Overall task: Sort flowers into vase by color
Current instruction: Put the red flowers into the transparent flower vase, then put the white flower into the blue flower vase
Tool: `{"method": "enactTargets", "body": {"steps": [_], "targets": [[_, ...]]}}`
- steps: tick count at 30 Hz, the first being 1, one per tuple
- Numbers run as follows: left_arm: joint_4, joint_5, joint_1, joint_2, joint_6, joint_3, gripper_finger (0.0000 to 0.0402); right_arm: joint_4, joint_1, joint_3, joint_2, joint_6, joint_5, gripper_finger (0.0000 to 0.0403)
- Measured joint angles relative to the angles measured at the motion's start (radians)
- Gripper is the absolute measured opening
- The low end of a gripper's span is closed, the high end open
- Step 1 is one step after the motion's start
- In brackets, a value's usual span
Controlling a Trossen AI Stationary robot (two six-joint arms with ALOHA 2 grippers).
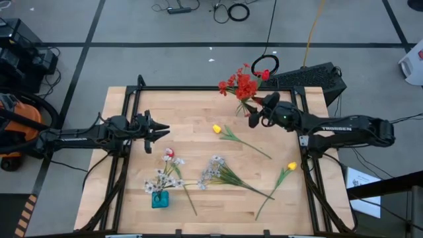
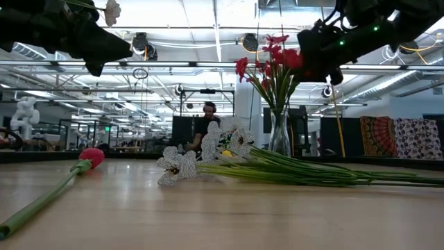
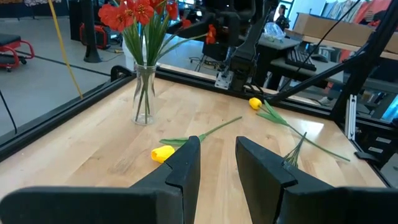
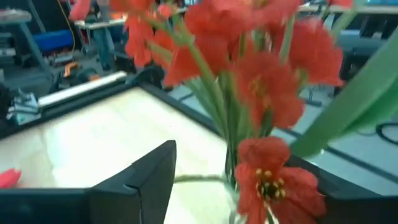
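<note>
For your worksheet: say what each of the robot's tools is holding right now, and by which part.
The left tool is open and holds nothing. The right tool is at the red flowers in the glass vase; whether it grips a stem cannot be told.

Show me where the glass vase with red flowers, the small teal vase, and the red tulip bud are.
glass vase (image 3: 143, 93): left wrist view, on its clear wall.
small teal vase (image 1: 160, 199): high view, on its body.
red tulip bud (image 2: 91, 157): low view, on the bud's side.
</note>
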Motion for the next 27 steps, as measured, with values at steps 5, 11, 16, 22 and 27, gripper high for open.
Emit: {"method": "enactTargets", "body": {"steps": [5,11,16,22,27], "targets": [[-0.029,0.0,0.0,0.0,-0.001,0.0,0.0109,-0.089,0.014,0.0,-0.05,0.016,0.004,0.0214],[-0.058,-0.001,0.0,0.0,-0.052,0.0,0.0109,-0.134,0.023,0.0,-0.127,0.053,0.004,0.0197],[-0.058,-0.003,0.001,0.0,-0.052,0.0,0.0109,-0.2,0.023,0.0,-0.203,0.068,0.004,0.0182],[-0.072,-0.062,0.0,0.0,-0.002,0.0,0.0109,-0.353,0.023,0.0,-0.275,0.129,0.0,0.0153],[-0.074,-0.064,0.001,0.0,0.03,0.0,0.0109,-0.513,0.023,0.0,-0.31,0.208,-0.004,0.012]]}}
